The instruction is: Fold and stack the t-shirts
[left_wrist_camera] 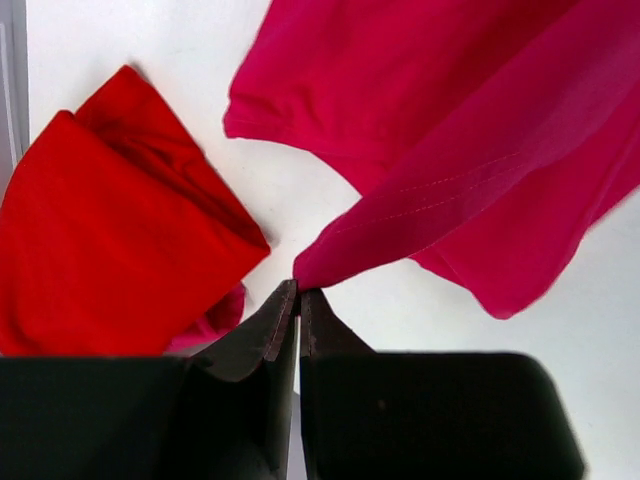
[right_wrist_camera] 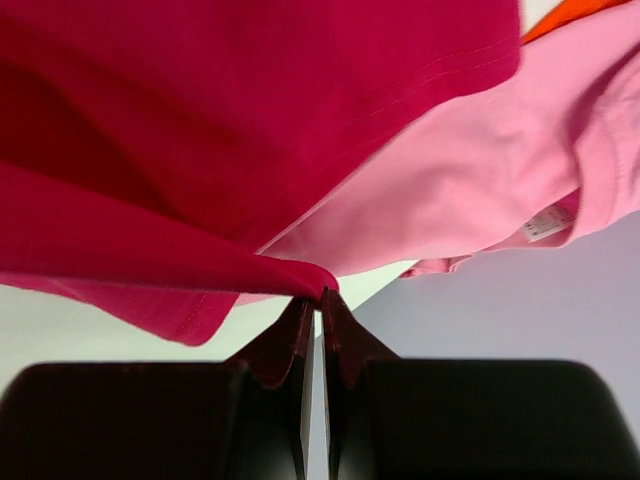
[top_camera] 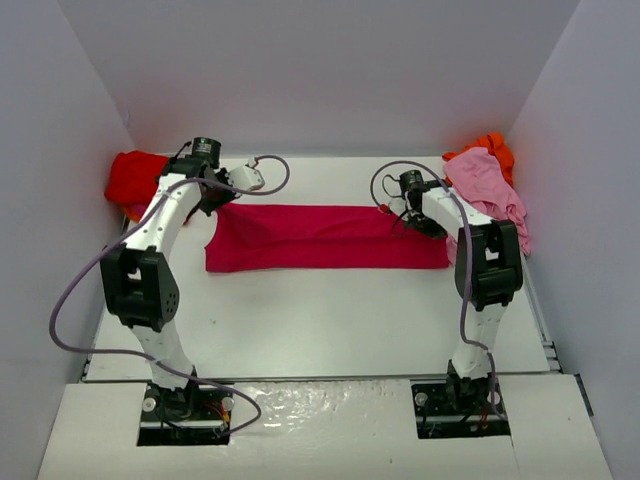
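- The middle of the table is crossed from left to right by the crimson shirt, which is pinched at its ends by the left gripper and the right gripper.
- A broad bare band of table is left on the near side, between the two arms.
- A narrower bare strip is left on the far side, up to the back wall.
- The far-left corner is filled by the red shirt; only a slim gap of table is seen beside it.
- The far-right corner is blocked by the pink shirt and the orange shirt.
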Controlling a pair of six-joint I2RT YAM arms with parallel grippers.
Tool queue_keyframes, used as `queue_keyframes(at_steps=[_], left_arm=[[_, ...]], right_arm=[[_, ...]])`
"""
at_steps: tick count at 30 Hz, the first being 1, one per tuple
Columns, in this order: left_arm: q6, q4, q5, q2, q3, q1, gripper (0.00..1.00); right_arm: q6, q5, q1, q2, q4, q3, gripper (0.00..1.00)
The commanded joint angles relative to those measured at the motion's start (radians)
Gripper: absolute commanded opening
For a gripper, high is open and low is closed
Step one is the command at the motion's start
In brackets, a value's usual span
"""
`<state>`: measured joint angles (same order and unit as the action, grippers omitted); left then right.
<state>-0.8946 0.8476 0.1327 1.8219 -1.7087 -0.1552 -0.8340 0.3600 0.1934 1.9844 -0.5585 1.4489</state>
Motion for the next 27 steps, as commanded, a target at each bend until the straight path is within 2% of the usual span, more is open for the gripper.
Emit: queue_keyframes(at_steps=[1, 9, 16, 19, 21, 22, 23, 24, 25, 27], left_arm=[[-0.032, -0.033, 0.058, 0.07, -0.137, 0.027, 0.0], [-0.032, -0.035, 0.044, 0.218, -0.278, 0.032, 0.0], [-0.024, 0.026, 0.021, 0.368, -0.434, 0.036, 0.0], [-0.004, 0.029, -0.011, 0.417, -0.495, 0.031, 0.01], [0.027, 0.025, -0.03, 0.462, -0.535, 0.031, 0.39], [0.044, 0.01, -0.04, 0.463, -0.545, 0.031, 0.43], [0.063, -0.016, -0.047, 0.472, -0.547, 0.034, 0.73], [0.074, -0.031, -0.049, 0.469, -0.542, 0.035, 0.77], [0.084, -0.044, -0.05, 0.464, -0.535, 0.035, 0.77], [0.104, -0.128, -0.075, 0.436, -0.492, 0.031, 0.78]], right_arm=[[-0.016, 0.058, -0.009, 0.033, -0.028, 0.111, 0.0], [-0.017, 0.088, -0.008, 0.111, -0.035, 0.205, 0.0], [-0.013, 0.111, -0.003, 0.208, -0.041, 0.278, 0.0], [0.003, 0.119, -0.009, 0.247, -0.04, 0.337, 0.06], [0.021, 0.129, -0.011, 0.273, -0.039, 0.372, 0.06], [0.026, 0.136, -0.013, 0.282, -0.037, 0.384, 0.07], [0.04, 0.145, -0.014, 0.293, -0.037, 0.4, 0.14], [0.049, 0.153, -0.015, 0.298, -0.031, 0.407, 0.23], [0.056, 0.161, -0.015, 0.301, -0.025, 0.411, 0.33], [0.06, 0.166, -0.017, 0.298, -0.018, 0.418, 0.33]])
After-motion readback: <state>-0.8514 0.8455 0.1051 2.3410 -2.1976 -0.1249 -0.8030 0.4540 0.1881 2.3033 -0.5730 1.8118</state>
